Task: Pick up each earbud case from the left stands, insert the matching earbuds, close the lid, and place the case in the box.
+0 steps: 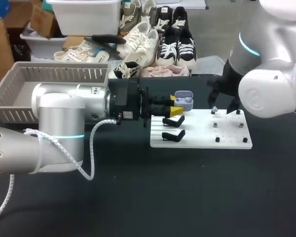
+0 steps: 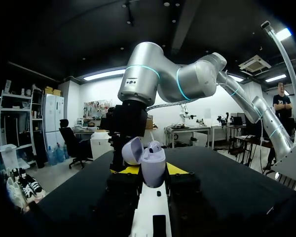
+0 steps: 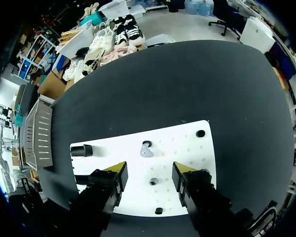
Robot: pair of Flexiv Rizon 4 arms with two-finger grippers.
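The left jaws were clamped on the case (image 2: 153,168), one jaw on each side of it, over the far left corner of the board (image 1: 202,140). The lid (image 2: 131,150) stood open and tipped back. A small bump showed at the top of the case. It may have been a bud in its hole, but I could not tell. I also could not see if the case sat on a stand. Two black stands (image 1: 173,121) on the board's left side, nearer than the case, were bare.

The right jaws were apart with nothing between them. They hung over the right side of the board. One bud (image 3: 146,149) sat on the board just ahead of the gap between those jaws, not touching them. The grey box (image 1: 54,74) sat on the counter (image 1: 138,197), well to the left of the board.

I think the step in hand was putting the buds into this case. The case was gripped and open, so it looked ready.

Next, the right jaws would need to go down with one jaw on each side of the bud. They should close softly and lift it straight up. Then the bud must go to the board's far left corner and drop into the case. The left jaws should hold the case steady, open side up. The bud looked small and smooth, so it could slip.
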